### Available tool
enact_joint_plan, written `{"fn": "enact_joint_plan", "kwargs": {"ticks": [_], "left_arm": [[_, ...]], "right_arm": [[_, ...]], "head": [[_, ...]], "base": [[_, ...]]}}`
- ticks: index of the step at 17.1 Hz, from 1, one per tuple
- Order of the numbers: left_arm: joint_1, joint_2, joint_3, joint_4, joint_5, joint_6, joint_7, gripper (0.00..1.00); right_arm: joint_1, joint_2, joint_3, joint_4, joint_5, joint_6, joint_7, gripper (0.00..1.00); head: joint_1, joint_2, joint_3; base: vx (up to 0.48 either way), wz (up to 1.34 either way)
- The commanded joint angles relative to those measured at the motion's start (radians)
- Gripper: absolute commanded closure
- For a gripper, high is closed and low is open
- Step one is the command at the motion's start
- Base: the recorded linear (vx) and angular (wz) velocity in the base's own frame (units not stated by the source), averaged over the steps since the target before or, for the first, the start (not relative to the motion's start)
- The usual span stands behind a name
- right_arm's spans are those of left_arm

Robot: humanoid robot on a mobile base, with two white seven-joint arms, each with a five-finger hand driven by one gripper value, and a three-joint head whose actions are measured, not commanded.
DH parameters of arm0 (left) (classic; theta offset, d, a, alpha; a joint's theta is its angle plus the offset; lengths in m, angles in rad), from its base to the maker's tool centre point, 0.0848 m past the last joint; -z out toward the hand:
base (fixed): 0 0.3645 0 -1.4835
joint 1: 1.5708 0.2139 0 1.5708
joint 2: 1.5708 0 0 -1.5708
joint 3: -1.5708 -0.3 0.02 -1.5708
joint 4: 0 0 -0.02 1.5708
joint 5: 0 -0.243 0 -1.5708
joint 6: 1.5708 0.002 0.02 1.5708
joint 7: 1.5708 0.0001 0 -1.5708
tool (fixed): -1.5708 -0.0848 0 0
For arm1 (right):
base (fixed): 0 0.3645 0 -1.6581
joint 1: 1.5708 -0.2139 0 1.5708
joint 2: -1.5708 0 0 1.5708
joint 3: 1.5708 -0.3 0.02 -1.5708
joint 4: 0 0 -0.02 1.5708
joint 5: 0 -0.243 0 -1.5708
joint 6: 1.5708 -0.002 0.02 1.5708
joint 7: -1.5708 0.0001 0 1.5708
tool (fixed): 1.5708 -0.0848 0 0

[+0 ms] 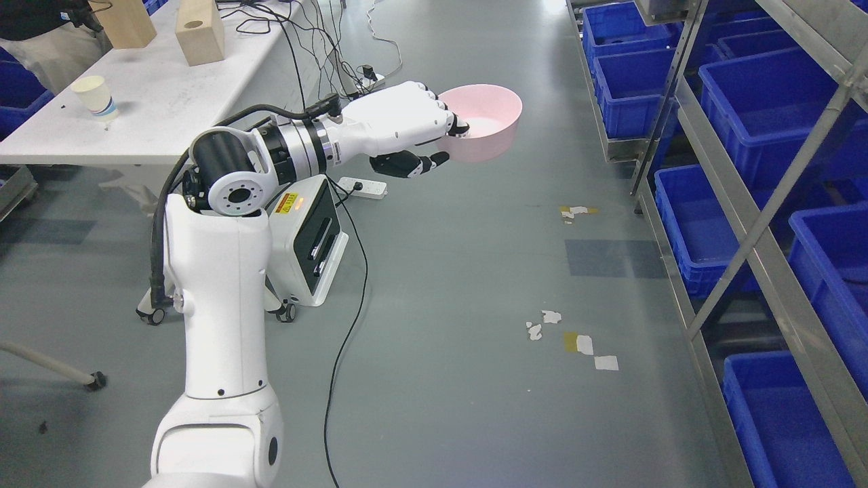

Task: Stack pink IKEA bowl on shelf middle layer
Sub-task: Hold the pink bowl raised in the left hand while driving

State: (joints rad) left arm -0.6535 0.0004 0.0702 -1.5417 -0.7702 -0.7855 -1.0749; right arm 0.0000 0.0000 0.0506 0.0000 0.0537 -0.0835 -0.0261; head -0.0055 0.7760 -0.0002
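A pink bowl (483, 122) hangs in the air over the grey floor, upright, its opening facing up. My left hand (444, 139) is shut on the bowl's near rim: the fingers curl over the rim and the dark thumb sits underneath. The white left arm rises from the bottom left and bends at the elbow toward the bowl. A metal shelf (729, 176) runs along the right side, well to the right of the bowl. No right arm shows.
Blue bins (766, 102) fill the shelf's layers. A white table (156, 102) at the upper left carries a paper cup (95, 97) and wooden blocks (199, 30). A white wheeled unit (308, 244), cables and a power strip (363, 187) lie on the floor below the arm.
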Motion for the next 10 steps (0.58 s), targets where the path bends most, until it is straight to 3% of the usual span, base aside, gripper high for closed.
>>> {"fn": "enact_joint_plan", "kwargs": {"ticks": [1, 10], "left_arm": [[0.002, 0.017, 0.000, -0.001, -0.001, 0.000, 0.000, 0.99], [0.002, 0.017, 0.000, -0.001, -0.003, 0.000, 0.000, 0.99]], "right_arm": [[0.023, -0.017, 0.000, -0.017, 0.000, 0.001, 0.000, 0.00], [0.023, -0.017, 0.000, -0.017, 0.000, 0.001, 0.000, 0.00]], "head": [[0.0000, 0.000, 0.000], [0.0000, 0.000, 0.000]], "base": [[0.342, 0.04], [0.350, 0.06]]}}
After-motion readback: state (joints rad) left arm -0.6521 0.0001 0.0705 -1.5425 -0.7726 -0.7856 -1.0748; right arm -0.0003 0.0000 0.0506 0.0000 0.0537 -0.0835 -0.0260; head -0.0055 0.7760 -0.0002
